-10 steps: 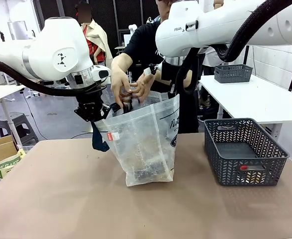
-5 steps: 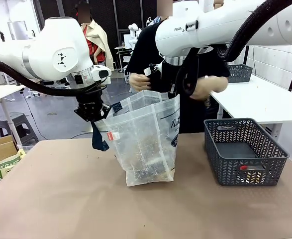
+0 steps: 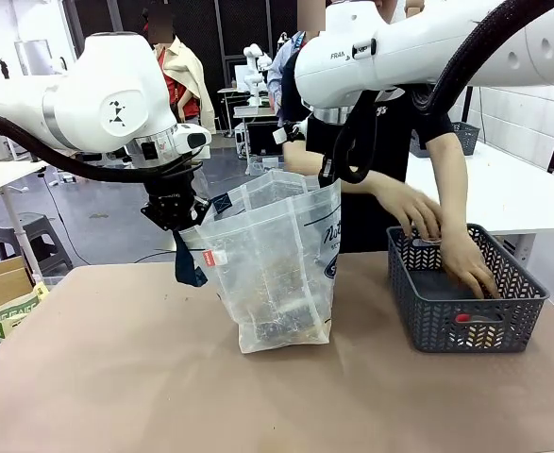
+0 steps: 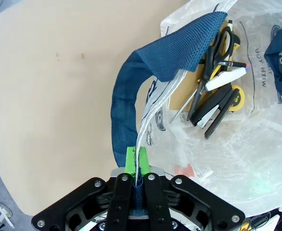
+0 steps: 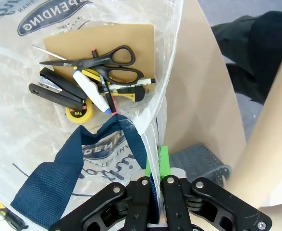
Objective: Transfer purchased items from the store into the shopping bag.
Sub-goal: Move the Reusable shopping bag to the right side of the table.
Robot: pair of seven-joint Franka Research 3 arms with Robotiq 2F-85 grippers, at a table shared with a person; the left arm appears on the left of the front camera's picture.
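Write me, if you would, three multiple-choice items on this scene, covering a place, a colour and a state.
1. Where are the person's hands?
A. at the grey basket
B. inside the shopping bag
C. raised overhead

2. What colour are the shopping bag's handles?
A. red
B. navy
C. yellow

3. What state is the left gripper in?
A. open, holding nothing
B. shut on the shopping bag's edge
C. shut on a bottle

Answers: 1 A, both hands are at the basket, one deep inside it; 2 B, the strap looks dark blue; 3 B, its green pads pinch plastic and strap together.
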